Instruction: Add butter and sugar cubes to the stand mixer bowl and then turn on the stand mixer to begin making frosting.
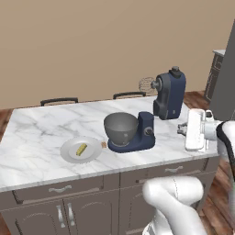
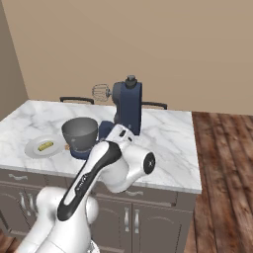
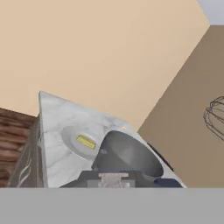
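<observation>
The navy stand mixer [image 1: 169, 94] stands on the marble counter with its head tilted back and the whisk [image 1: 146, 85] raised. The grey stand mixer bowl [image 1: 120, 128] sits on its base, with nothing showing inside. To its left the yellow butter [image 1: 81, 149] lies on a round plate [image 1: 69, 153]. A tiny tan sugar cube [image 1: 104, 144] rests between plate and base. My gripper [image 1: 182, 130] hovers right of the mixer base, pointing at it, shut and holding nothing. The hand view looks over the bowl [image 3: 127, 153] to the butter [image 3: 85, 141]. The right base view has the bowl [image 2: 80, 129] and butter [image 2: 45, 146].
Two dark chair backs [image 1: 59, 100] [image 1: 129, 95] stand behind the counter. Cabinet drawers and doors [image 1: 59, 189] run along its front. A tall grey unit [image 1: 227, 78] stands at the right, and wooden floor [image 2: 222, 163] lies beyond the counter's right end.
</observation>
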You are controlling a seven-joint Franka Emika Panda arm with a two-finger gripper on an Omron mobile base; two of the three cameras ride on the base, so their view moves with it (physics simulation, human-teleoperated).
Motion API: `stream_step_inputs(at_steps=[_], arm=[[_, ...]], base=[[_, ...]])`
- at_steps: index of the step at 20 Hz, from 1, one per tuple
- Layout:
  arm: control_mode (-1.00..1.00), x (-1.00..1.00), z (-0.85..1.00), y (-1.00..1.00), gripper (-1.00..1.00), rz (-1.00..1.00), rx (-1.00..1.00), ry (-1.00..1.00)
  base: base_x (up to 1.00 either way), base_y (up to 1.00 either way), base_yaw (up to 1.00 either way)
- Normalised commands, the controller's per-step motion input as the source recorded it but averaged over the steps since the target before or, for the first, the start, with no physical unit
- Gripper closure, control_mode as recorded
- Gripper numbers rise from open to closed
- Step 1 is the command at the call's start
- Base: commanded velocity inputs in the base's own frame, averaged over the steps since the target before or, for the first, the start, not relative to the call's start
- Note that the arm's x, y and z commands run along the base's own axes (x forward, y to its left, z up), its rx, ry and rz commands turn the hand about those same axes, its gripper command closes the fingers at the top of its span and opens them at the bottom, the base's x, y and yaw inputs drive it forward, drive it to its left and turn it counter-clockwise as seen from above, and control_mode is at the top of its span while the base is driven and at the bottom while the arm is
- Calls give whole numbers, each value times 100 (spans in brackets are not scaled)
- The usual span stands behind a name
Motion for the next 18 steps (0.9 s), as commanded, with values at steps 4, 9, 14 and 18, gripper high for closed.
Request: stream_step_inputs(at_steps=[4, 9, 14, 18], arm=[[-100, -5, 57, 100, 100, 0, -25, 0], [-100, 2, 47, 97, 100, 0, -24, 0], [-100, 37, 33, 84, 100, 0, -23, 10], [-100, 59, 26, 56, 100, -2, -22, 15]], base=[[0, 0, 0], [0, 0, 0], [0, 0, 0], [0, 0, 0]])
